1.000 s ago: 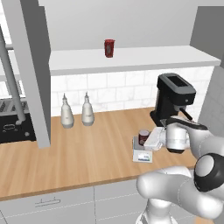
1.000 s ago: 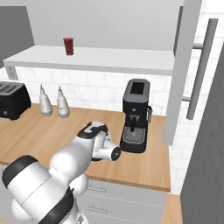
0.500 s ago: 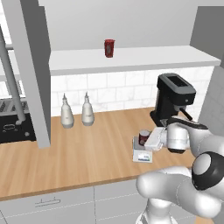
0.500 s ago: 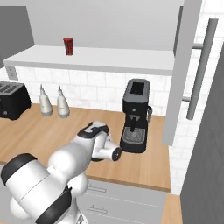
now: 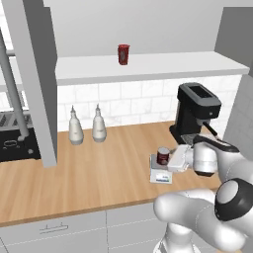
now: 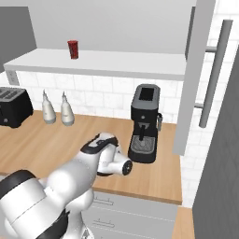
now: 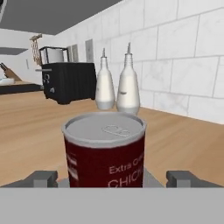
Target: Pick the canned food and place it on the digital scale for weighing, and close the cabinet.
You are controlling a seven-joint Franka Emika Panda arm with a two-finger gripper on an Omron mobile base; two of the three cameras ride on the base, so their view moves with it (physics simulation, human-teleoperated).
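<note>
In the left base view, the canned food (image 5: pixel 163 155) is seen standing upright on the digital scale (image 5: pixel 161 173), which lies flat on the wooden counter (image 5: pixel 89 178) in front of the coffee machine (image 5: pixel 196 111). The gripper (image 5: pixel 173 159) is held level just to the right of the can, at the can's height, its white hand body close against the can's side; whether the fingers touch the can cannot be told here. Two white bottles (image 5: pixel 86 127) are set against the tiled wall further left, and a slim red cup (image 5: pixel 123 54) is placed on the shelf above. A grey cabinet door (image 5: pixel 32 79) with a long bar handle is seen swung out at the left edge, in front of a black toaster (image 5: pixel 14 143).

In the right base view, the can and the scale are hidden behind the arm's white links. The coffee machine (image 6: pixel 144 122) is seen just beyond the wrist, the bottles (image 6: pixel 56 109) and toaster (image 6: pixel 14 106) far to the left, and the red cup (image 6: pixel 73 48) on the shelf. An open cabinet door (image 6: pixel 198 70) with its bar handle is seen at the right.

In the hand view, the canned food (image 7: pixel 105 151) is shown directly ahead, centred between the two fingertips (image 7: pixel 42 178), which are spread wide with a visible gap on each side of the can; nothing is gripped. The bottles (image 7: pixel 117 83) and toaster (image 7: pixel 69 81) are seen beyond.
</note>
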